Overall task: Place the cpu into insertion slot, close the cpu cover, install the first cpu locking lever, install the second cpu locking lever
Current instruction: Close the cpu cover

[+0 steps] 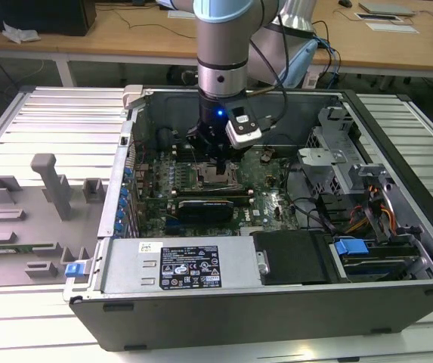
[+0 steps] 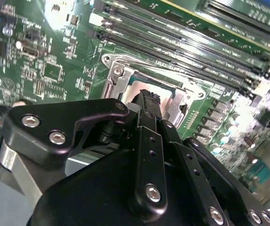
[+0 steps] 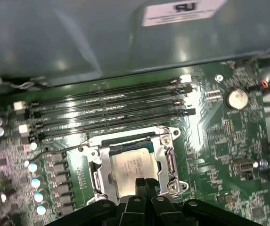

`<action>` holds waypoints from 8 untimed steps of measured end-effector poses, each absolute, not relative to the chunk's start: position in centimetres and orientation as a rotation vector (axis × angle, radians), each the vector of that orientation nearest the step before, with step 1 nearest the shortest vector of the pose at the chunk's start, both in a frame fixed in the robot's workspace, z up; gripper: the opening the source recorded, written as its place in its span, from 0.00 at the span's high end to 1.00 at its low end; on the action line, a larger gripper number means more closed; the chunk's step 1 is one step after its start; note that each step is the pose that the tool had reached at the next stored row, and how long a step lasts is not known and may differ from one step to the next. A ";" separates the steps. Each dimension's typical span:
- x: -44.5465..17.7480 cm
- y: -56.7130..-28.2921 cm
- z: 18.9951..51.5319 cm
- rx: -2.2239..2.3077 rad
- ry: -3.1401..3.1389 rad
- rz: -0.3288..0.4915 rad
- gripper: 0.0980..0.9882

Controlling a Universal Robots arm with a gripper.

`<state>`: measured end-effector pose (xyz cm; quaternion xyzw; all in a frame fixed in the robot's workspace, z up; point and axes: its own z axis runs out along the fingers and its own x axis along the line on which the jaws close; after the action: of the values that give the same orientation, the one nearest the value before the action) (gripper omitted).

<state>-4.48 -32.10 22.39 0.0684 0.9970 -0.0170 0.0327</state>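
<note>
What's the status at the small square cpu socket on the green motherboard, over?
Gripper low over pale square cpu chip, contact unclear. Chip seated; silvery square frame cover looks down flat around it. Nothing in the way.

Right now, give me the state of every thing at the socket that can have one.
cpu: seated in the insertion slot, top face showing.
insertion slot: filled by the cpu.
cpu cover: down, framing the cpu.
pincer: shut, at the cover's edge.
computer case: open, side panel off.
</note>
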 end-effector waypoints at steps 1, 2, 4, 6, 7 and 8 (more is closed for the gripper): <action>-4.5 -32.1 22.4 0.176 3.070 -0.052 0.99; -4.5 -32.1 22.4 0.146 3.071 -0.053 0.99; -4.5 -32.1 22.3 0.042 3.073 -0.054 0.99; -4.5 -32.1 22.3 -0.017 3.073 -0.058 0.99; -4.5 -32.1 22.3 -0.048 3.072 -0.062 0.99; -4.5 -32.1 22.3 -0.083 3.071 -0.069 0.99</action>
<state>-4.49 -32.10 22.26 -0.0269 0.9988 -0.0223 0.0342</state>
